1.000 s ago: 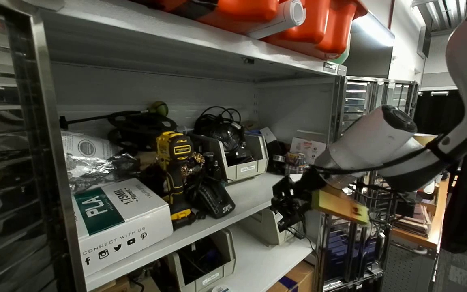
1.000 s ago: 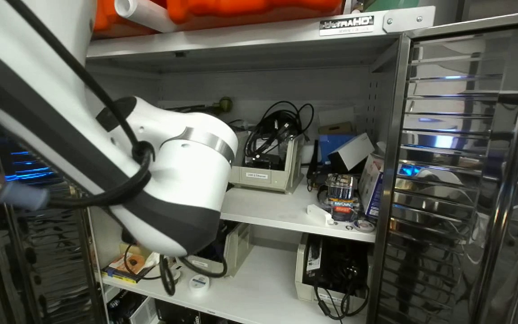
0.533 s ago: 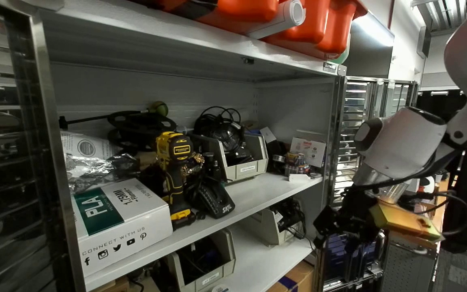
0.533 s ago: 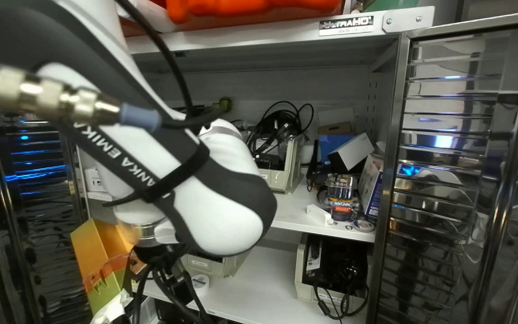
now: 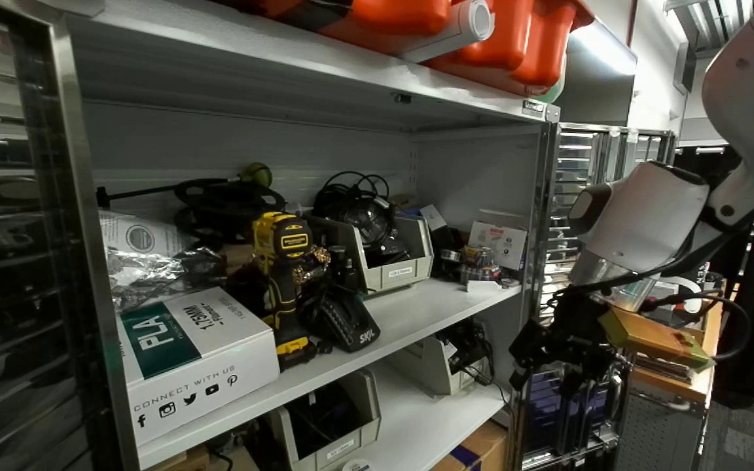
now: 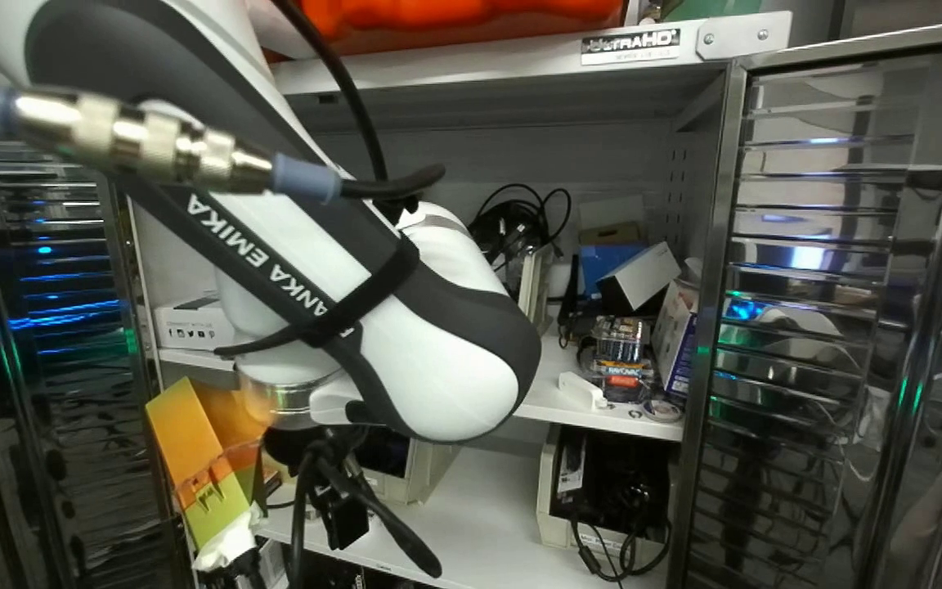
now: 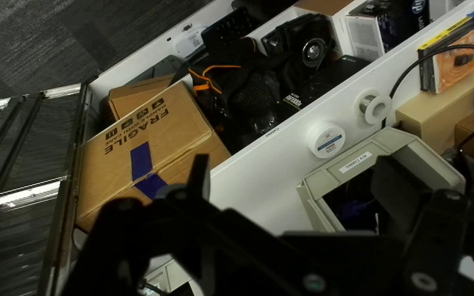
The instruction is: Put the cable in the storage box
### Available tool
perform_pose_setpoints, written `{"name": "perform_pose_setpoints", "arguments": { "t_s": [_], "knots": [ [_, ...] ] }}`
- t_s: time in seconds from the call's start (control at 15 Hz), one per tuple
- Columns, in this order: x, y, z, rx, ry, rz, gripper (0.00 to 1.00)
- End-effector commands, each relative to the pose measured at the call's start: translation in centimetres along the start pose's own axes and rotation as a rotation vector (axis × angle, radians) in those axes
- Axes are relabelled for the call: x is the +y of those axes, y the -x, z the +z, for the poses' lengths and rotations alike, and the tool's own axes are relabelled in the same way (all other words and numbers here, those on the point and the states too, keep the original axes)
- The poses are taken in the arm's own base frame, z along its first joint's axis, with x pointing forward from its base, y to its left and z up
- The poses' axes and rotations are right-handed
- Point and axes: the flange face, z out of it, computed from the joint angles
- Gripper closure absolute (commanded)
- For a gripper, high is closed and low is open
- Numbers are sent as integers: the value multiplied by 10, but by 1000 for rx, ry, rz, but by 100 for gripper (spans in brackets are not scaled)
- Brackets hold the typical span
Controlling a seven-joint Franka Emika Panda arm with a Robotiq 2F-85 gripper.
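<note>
My gripper (image 7: 295, 176) is open with nothing between its fingers in the wrist view; it points down in front of the shelves in an exterior view (image 5: 546, 379). A black cable (image 6: 630, 560) hangs in loops over the front of the lower-shelf grey storage box (image 6: 554, 532). That box also shows in an exterior view (image 5: 441, 379). Another grey storage box, labelled A/V Cables (image 7: 335, 174), lies beyond the fingers, with dark cables inside. A third storage box (image 5: 406, 278) on the upper shelf holds coiled black cables (image 5: 351, 193). Which cable is meant cannot be told.
A cardboard box (image 7: 154, 131) sits on the lowest level. White spools (image 7: 327, 142) stand on the lower shelf's edge. A yellow drill (image 5: 279, 242), a PLA box (image 5: 207, 353) and battery packs (image 6: 622, 352) are on the upper shelf. Cabinet doors (image 6: 831, 327) flank the shelves.
The arm has drawn back from the lower-shelf box with the hanging cable, and the gripper has turned to point down. In the last half second it rose slightly. The boxes and cables have not moved.
</note>
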Motion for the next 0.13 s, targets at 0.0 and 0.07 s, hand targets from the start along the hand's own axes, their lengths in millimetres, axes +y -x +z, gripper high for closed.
{"name": "perform_pose_setpoints", "arguments": {
  "t_s": [0.0, 0.07],
  "knots": [
    [0, 0, 0, -1, 0, -1, 0],
    [-1, 0, 0, -1, 0, -2, 0]
  ]
}}
